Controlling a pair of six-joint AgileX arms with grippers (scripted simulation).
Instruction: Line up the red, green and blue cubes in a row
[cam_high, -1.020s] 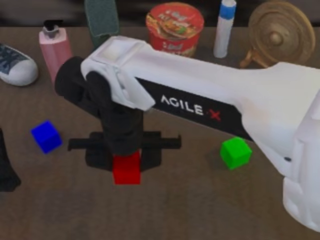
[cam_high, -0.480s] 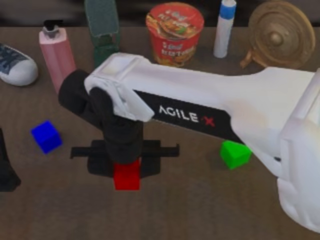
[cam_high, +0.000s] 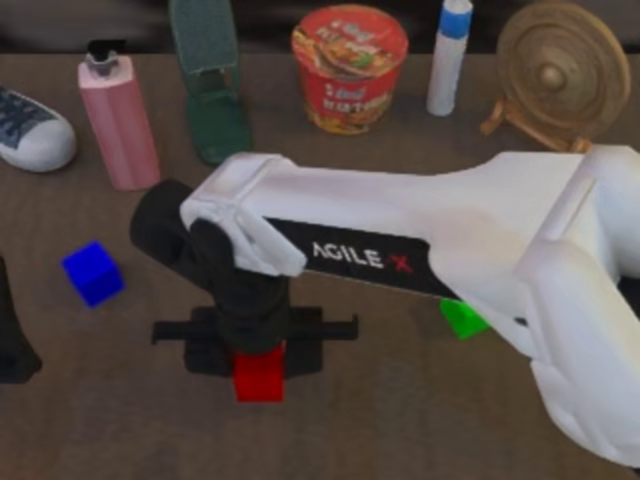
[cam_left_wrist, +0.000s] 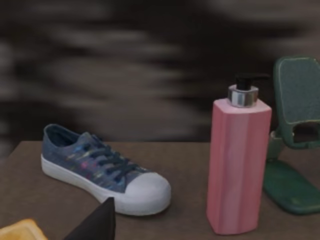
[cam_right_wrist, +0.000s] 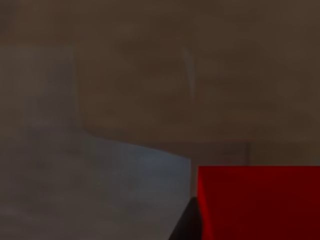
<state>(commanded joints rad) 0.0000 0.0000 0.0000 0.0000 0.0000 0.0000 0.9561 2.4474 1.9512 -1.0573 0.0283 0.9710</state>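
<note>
The red cube (cam_high: 259, 378) sits between the black fingers of my right gripper (cam_high: 259, 362), which is shut on it near the table's front middle. In the right wrist view the red cube (cam_right_wrist: 260, 202) fills the lower corner beside one dark finger (cam_right_wrist: 189, 225). The blue cube (cam_high: 93, 272) rests on the table at the left, apart from both arms. The green cube (cam_high: 462, 319) lies to the right of the red one, mostly hidden under my right arm's white forearm. My left gripper (cam_high: 10, 340) is parked at the left edge.
Along the back stand a sneaker (cam_high: 30, 130), a pink pump bottle (cam_high: 118, 120), a dark green phone stand, a red noodle cup (cam_high: 349, 66), a white and blue bottle (cam_high: 449, 58) and a round brass object (cam_high: 560, 72).
My right arm has moved toward the table's front edge, carrying the red cube with it. Its forearm now covers most of the green cube. The blue cube has not moved.
</note>
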